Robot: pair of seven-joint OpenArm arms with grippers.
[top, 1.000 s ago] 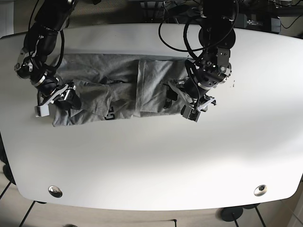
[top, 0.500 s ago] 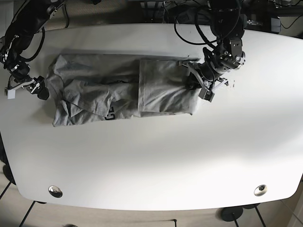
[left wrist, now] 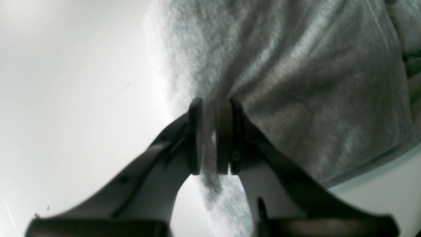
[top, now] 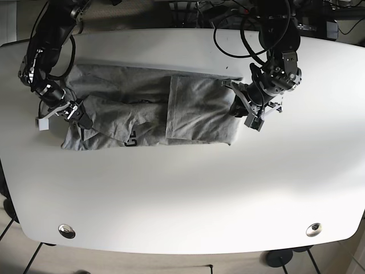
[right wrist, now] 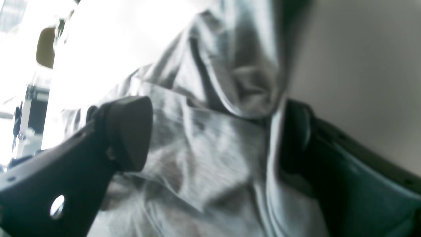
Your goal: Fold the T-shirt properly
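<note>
Base view: grey T-shirt (top: 142, 111) spread lengthwise across the far half of the white bench (top: 188, 200), rumpled toward the bench's left end, with one panel folded flat over the middle and right part. Left hand (top: 242, 111) down at the shirt's right edge, toward the bench's right end. Right hand (top: 71, 113) down at the crumpled left end of the shirt.

Left wrist view: left hand (left wrist: 210, 138) clenched, pads nearly together with a thin fold of T-shirt (left wrist: 296, 75) pinched between them, bare bench (left wrist: 65, 82) alongside.

Right wrist view: right hand (right wrist: 210, 138) spread wide, released, fingers (right wrist: 128, 131) straddling bunched T-shirt (right wrist: 210, 154) cloth without gripping it.
</note>
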